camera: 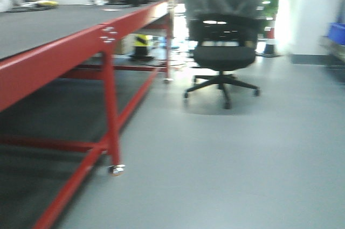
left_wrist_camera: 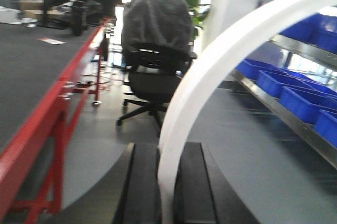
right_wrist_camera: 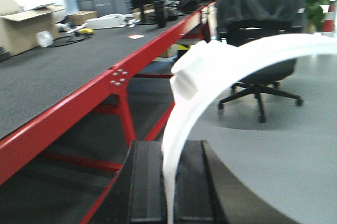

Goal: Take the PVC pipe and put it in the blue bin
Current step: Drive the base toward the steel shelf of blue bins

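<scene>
PVC pipe [right_wrist_camera: 247,58]: a white plastic half-ring with a flat tab block on its upper left shoulder. Judged light and stiff, with a smooth, probably slippery surface. It should not crush under a firm pinch, but it could pivot if held by one end only. Best hold, in my judgement, is across the flat of the band near one end, clear of the tab, so the pads bear on parallel faces.

Position: the pipe is off the counter and in the air. Its lower end is pinched between the two black fingers of the right end effector [right_wrist_camera: 167,150], which is closed down to the band's thickness. The arc rises from the fingers and curves over to the right, beyond the picture edge.

Surroundings:
- Counter [right_wrist_camera: 63,76], red-framed, runs along the left, well apart from the pipe.
- Shelf [left_wrist_camera: 295,50] stands at the right in the left wrist view.
- Chair [camera: 223,51] stands on the floor ahead.
- Bins [left_wrist_camera: 300,97], blue, sit in rows on the shelf. None lies under the pipe.
- Arc strip [left_wrist_camera: 237,39], longer and flatter, is clamped in the left end effector [left_wrist_camera: 164,153]. It is a task item too.
</scene>
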Controlling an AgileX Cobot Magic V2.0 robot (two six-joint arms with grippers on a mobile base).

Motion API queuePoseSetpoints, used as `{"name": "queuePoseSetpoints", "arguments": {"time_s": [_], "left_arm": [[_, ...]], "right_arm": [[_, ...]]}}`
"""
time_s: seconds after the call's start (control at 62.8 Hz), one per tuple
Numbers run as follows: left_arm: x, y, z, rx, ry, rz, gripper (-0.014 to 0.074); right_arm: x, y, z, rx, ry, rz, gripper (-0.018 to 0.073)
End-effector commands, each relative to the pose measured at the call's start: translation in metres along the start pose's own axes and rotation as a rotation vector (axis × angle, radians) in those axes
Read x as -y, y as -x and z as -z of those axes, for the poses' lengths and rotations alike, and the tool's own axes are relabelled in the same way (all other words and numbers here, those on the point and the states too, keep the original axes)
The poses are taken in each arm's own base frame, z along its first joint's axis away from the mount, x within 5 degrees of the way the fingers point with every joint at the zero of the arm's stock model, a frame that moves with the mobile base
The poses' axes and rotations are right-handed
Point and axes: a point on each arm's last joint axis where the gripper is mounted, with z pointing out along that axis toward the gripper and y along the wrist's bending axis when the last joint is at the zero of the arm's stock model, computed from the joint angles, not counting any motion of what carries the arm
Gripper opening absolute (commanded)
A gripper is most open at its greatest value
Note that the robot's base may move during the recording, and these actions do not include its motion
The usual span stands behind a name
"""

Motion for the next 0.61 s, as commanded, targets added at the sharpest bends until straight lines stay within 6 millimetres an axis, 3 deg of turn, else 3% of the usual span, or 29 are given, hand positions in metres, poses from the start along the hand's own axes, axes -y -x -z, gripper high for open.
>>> {"name": "queuePoseSetpoints", "arguments": {"time_s": [0.0, 0.589], "left_arm": [[-0.0001, 0.0030, 0.0007, 0.030, 0.000, 0.008, -0.0111], [-0.0001, 0.0030, 0.0007, 0.030, 0.000, 0.008, -0.0111]], "right_arm": [[-0.0004, 0.0031, 0.0014, 0.036, 0.005, 0.022, -0.0169], [-0.0004, 0.0031, 0.0014, 0.036, 0.005, 0.022, -0.0169]]}}
